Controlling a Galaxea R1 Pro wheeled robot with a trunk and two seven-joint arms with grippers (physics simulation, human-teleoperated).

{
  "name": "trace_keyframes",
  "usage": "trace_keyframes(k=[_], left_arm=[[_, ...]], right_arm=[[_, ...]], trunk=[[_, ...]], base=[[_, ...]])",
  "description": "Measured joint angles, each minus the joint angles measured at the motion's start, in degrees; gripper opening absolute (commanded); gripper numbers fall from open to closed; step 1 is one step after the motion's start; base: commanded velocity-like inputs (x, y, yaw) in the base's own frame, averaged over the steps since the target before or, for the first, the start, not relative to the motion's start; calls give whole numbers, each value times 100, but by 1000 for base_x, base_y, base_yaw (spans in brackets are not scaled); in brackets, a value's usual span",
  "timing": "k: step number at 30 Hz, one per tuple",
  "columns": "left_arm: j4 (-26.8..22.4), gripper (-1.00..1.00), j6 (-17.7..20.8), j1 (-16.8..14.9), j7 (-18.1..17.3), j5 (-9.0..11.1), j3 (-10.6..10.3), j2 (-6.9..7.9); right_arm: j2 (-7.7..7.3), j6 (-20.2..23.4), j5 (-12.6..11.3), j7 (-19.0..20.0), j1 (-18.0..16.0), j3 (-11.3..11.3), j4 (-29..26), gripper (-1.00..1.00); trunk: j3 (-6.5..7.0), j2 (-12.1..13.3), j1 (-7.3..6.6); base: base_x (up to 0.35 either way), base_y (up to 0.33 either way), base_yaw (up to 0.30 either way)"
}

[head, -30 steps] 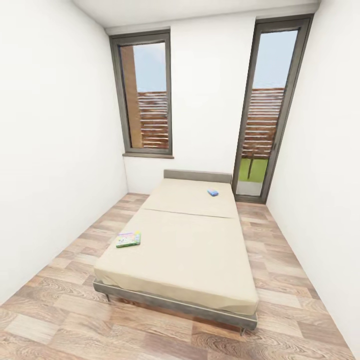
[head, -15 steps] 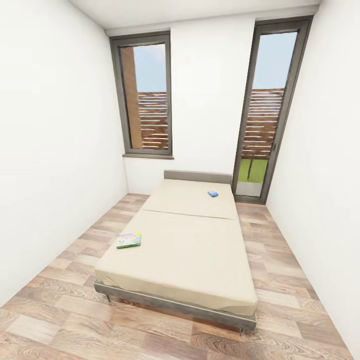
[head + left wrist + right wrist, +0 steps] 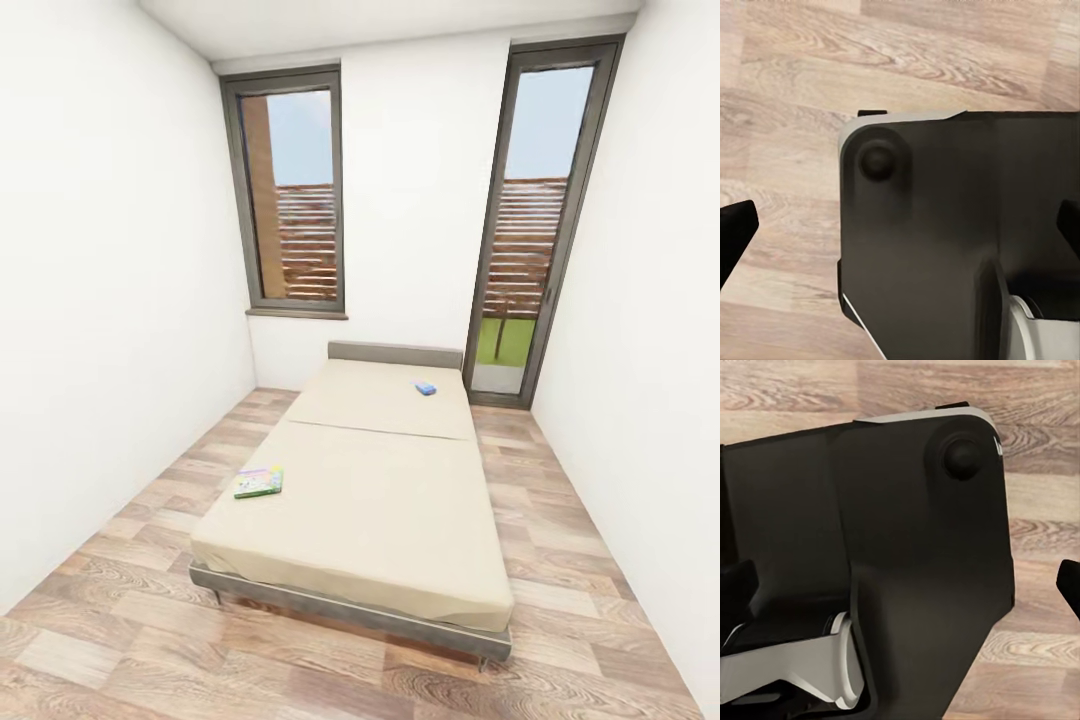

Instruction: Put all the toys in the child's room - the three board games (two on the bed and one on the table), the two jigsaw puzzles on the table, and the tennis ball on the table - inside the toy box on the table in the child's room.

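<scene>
In the head view, the low double bed with a beige mattress and dark grey frame (image 3: 370,520) fills the middle of the white-walled room, its short grey headboard against the far wall between two tall dark-framed windows (image 3: 288,195). The far ends of the wood-plank floor (image 3: 120,640) are visible past the bed on either side.

Two of the board games lie on the mattress, well apart. The green-edged, white-topped flat box (image 3: 258,482) sits near the left edge of the mattress, towards the foot; its printing is too small to read. The small blue flat box (image 3: 426,388) lies near the headboard, on the right half.

In the left wrist view, the left gripper (image 3: 904,225) shows two dark fingertips at the opposite edges of the picture, spread wide with nothing between them; a black rounded part of the robot's body (image 3: 960,232) over the plank floor lies behind. In the right wrist view, the right gripper (image 3: 904,585) is likewise spread wide and empty, its fingertips (image 3: 739,585) partly cut off at the frame edges.
</scene>
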Motion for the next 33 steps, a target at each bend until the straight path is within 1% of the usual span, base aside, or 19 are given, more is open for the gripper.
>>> trace_keyframes(k=[14,20,23,31,33], left_arm=[[-18,100,-169,-7,27,0,5,-1],[-165,100,-171,-8,34,-2,5,-7],[-236,100,-177,-13,41,-1,5,-5],[-679,100,-180,-21,46,0,5,-12],[-765,100,-181,-29,46,0,5,-13]], right_arm=[[0,-9,0,0,0,-6,-4,100],[-7,-9,0,2,0,-12,-62,100],[-8,-4,0,1,0,-16,-176,100],[-8,64,1,-15,-4,-35,-662,100],[-15,83,1,-57,-35,-38,-839,100]], trunk=[[253,563,-308],[361,804,-440],[415,925,-506],[550,1239,-681],[551,1241,-681]], base=[[0,0,0],[0,0,0],[0,0,0],[0,0,0],[0,0,0]])
